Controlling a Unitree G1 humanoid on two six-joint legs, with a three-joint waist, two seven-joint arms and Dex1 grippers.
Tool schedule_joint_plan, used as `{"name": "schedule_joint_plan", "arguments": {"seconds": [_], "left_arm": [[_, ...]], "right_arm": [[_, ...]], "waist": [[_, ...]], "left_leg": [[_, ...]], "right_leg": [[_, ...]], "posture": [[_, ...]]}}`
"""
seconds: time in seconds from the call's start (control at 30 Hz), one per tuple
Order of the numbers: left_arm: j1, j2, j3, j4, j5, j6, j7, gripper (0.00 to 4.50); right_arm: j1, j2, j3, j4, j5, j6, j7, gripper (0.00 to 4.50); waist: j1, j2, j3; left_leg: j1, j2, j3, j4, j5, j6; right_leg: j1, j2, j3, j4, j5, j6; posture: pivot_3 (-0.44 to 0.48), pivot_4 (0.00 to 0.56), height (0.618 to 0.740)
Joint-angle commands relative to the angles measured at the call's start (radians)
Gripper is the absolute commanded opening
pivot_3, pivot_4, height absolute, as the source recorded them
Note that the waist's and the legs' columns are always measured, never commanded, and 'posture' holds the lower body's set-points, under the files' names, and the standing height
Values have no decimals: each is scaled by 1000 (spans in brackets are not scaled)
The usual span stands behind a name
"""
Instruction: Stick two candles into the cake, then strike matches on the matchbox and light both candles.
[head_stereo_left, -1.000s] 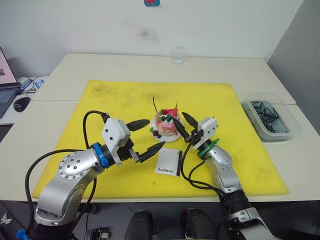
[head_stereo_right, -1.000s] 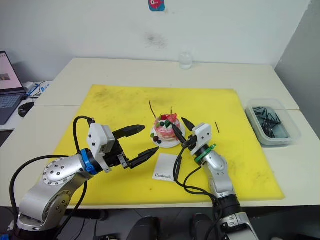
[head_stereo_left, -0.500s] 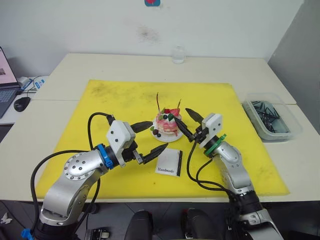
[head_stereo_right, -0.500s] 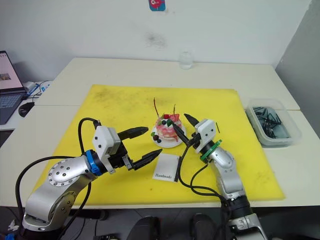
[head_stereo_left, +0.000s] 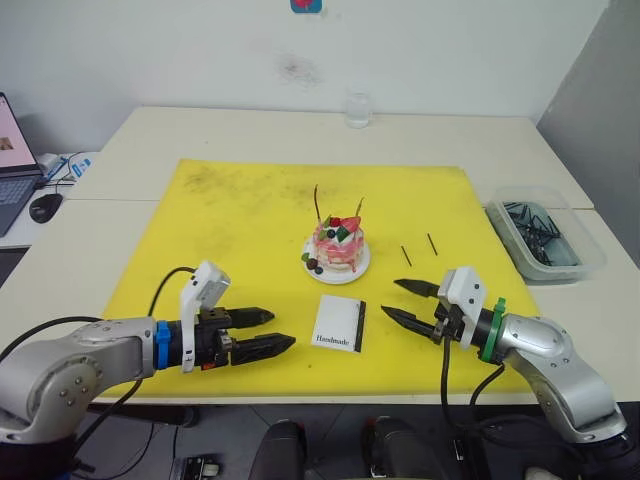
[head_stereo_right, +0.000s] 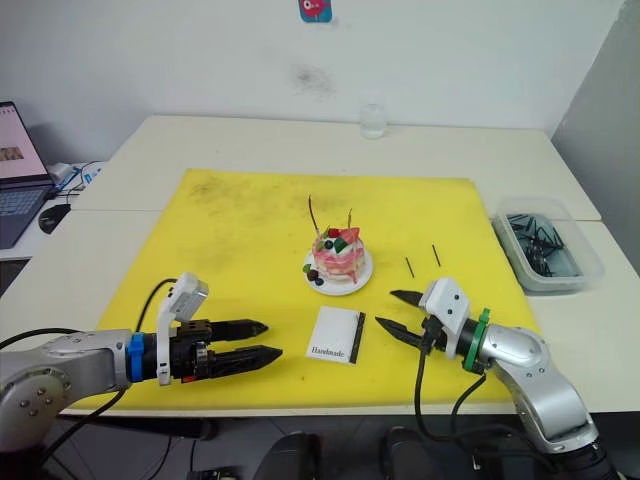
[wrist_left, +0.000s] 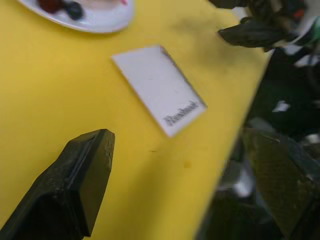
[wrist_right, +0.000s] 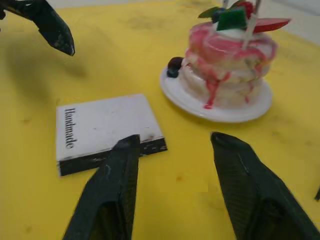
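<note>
Yellow mat (head_stereo_left: 220, 215): covers the middle of the pale table (head_stereo_left: 200, 130); all task items lie on it
Cake (head_stereo_left: 338, 243): pink-and-white, on a small white plate (head_stereo_left: 357, 266), near the centre of the mat; strawberry and green piece on top, dark berries on the plate's near-left rim
Candles (head_stereo_left: 317, 200): two thin tapers stand upright in the top of the cake, one toward the left side, one (head_stereo_left: 359, 207) toward the right; no flame visible on either
Matchbox (head_stereo_left: 339, 324): flat white box printed "Handmade", lying flat just in front of the cake, black strip along its right edge; untouched, between the two grippers
Matches (head_stereo_left: 406, 256): two short dark sticks lying on the mat to the right of the cake, a small gap between them, the second (head_stereo_left: 431, 243) slightly farther right
Left gripper (head_stereo_left: 264, 331): low over the mat's front-left part, pointing right toward the matchbox; fingers spread, nothing between them, clear of the box
Right gripper (head_stereo_left: 404, 302): low over the mat's front-right part, pointing left toward the matchbox; fingers spread and empty; in the right wrist view the matchbox sits just beyond one fingertip (wrist_right: 131, 145), whether touching cannot be told
Clear bin (head_stereo_left: 545, 238): on the table right of the mat, holds dark items
Glass (head_stereo_left: 356, 110): small, clear, at the table's far edge
Laptop (head_stereo_right: 20, 165): far left, with a mouse (head_stereo_left: 43, 207) near it
</note>
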Motion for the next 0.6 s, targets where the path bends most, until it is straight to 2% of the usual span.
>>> {"name": "schedule_joint_plan", "arguments": {"seconds": [0.03, 0.13, 0.33, 0.6], "left_arm": [[-95, -35, -29, 98, -99, 137, 95, 4500], [-175, -81, -66, 192, -97, 213, 157, 4500], [-294, -205, -100, 293, -92, 297, 230, 4500], [-325, -293, -105, 322, -48, 334, 284, 4500]], "right_arm": [[-32, -60, 17, -58, -5, 82, 23, 1160], [-65, -98, 61, -64, -30, 137, 31, 20], [-140, -85, 123, -43, -67, 209, 9, 20], [-205, -83, 197, -6, -111, 240, 27, 20]], "waist": [[0, 0, 0], [1, 0, 0], [1, -1, 0], [1, -1, 0]], "left_leg": [[0, 0, 0, 0, 0, 0], [0, -2, 0, 0, 0, 0], [-2, -2, -1, 0, 0, 0], [-2, -2, -1, 0, 0, 0]], "right_leg": [[0, 0, 0, 0, 0, 0], [0, 0, 0, 0, 1, 1], [-1, 1, 0, -1, 0, 3], [0, 1, 0, 0, 0, 3]], "posture": [[0, 150, 740], [0, 150, 740], [0, 150, 740], [0, 150, 740]]}}
